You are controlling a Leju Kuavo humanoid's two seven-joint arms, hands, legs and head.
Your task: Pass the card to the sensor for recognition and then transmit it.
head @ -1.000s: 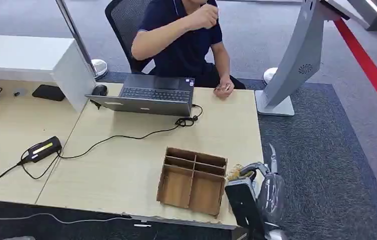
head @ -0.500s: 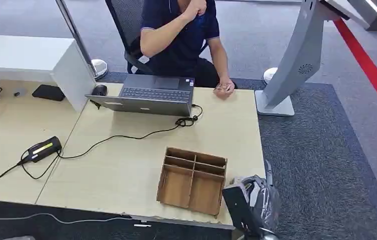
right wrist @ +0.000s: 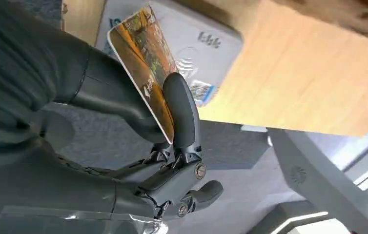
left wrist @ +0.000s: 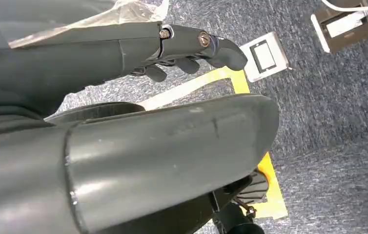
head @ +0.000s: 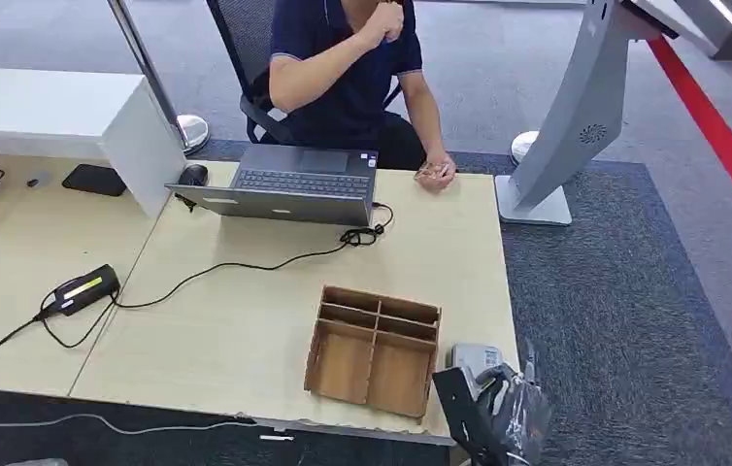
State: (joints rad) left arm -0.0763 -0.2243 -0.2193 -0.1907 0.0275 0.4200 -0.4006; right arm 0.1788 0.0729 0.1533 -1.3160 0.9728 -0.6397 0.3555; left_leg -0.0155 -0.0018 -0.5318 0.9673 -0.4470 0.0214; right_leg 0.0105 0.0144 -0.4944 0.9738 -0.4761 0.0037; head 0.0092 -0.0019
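Office setup: light wood table on grey carpet, a person sitting at 12 o'clock behind a laptop, and a cardboard divider tray near the front edge. What's changed in the last second: the right robot hand has pulled back down toward 5 o'clock, and the white sensor it was covering is now showing just beside the tray. The card is pinched between thumb and fingers, hovering just over the sensor. Looks like the scan is done or nearly so, handoff next. Left robot hand hangs over the carpet, fingers loosely curled, holding nothing.
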